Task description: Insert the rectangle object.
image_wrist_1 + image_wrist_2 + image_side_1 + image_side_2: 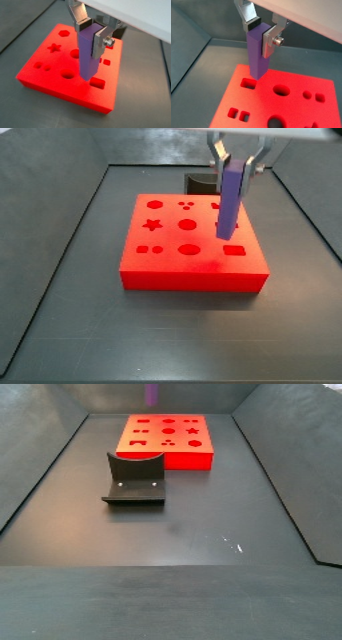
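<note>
- Currently my gripper point(92, 34) hangs above the flat red block with shaped holes point(53, 65), its flat silver fingers point(100, 44) closed on the upper part of the long, slim, matte purple bar of rectangular cross-section point(88, 52).
- The purple bar point(230, 200) stands upright, its lower end hanging free over the block's top face; in a side view it sits above the block's right-hand portion point(238, 223).
- In a wrist view the bar's lower end point(258, 70) lies just beside a small rectangular hole point(249, 83) in the red block point(304, 110). I cannot tell from these views whether the end touches the surface or is slightly clear of it.
- Handling judgement: the bar looks rigid and light, probably a plain plastic or printed part. It should not bend under the clamp, but its smooth matte faces may slip or pivot between the pads if the tip catches a hole edge.
- Grip judgement: holding the two broad faces near the top leaves most of the length free to enter the hole. A long overhang also magnifies any tilt, so the bar must remain vertical.
- A dark L-shaped fixture point(135, 479) stands on the dark grey floor point(201, 534), apart from the block point(167, 441), and plays no part in this step.
</note>
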